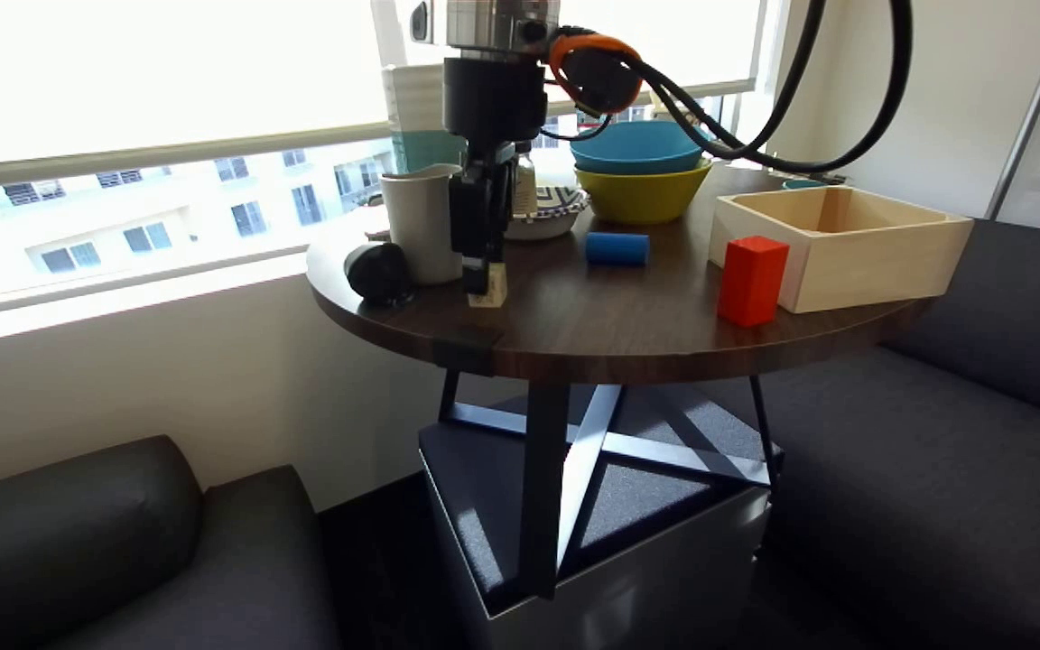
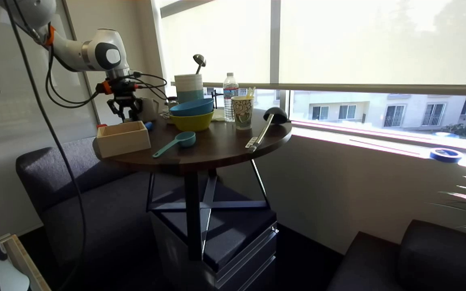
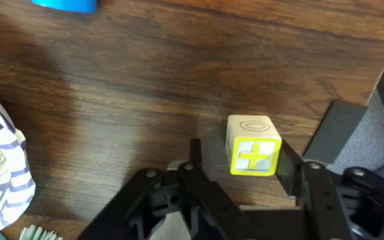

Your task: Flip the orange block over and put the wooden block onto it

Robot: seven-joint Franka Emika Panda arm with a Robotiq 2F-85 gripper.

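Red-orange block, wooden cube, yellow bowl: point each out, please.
Red-orange block (image 1: pixel 753 283), in an exterior view: its side.
Wooden cube (image 3: pixel 255 154), in the wrist view: plus-sign face.
Yellow bowl (image 1: pixel 642 198), in an exterior view: outer wall.

On the round table (image 2: pixel 221 142), a blue bowl (image 1: pixel 633 152) nests in a yellow bowl (image 1: pixel 642 199) — near them lie a blue cylinder (image 1: pixel 617 249) and a teal measuring scoop (image 2: pixel 183 140). A water bottle (image 2: pixel 230 97) stands beside a paper cup (image 2: pixel 242 113) — a tape roll (image 2: pixel 445 158) sits on the windowsill (image 2: pixel 395 145).
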